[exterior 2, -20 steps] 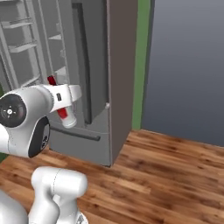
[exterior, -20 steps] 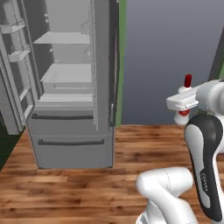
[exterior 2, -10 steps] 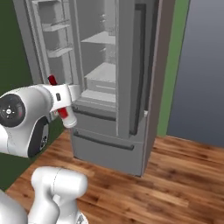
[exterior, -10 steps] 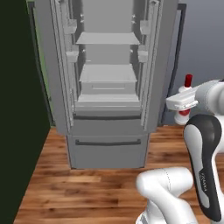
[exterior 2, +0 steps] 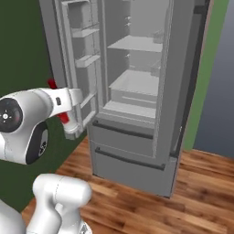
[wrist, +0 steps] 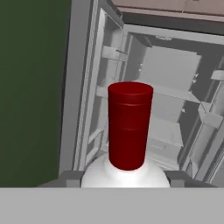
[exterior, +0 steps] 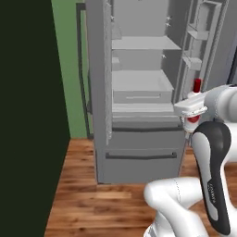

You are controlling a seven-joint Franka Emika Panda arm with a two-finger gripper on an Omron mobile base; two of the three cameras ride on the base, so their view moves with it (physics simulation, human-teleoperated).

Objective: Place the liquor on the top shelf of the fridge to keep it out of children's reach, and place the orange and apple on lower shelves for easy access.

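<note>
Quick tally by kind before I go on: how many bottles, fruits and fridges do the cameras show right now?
Bottles: 1, the liquor, held in the pincer in front of the open fridge
Fruits: 0 in sight
Fridges: 1
Total: 2

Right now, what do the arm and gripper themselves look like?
Glossy white rounded links on the arm, with a dark grey-black joint cover bearing small pale lettering, and a round dark joint cap. The gripper is a white block; fingers too hidden to describe.
</note>
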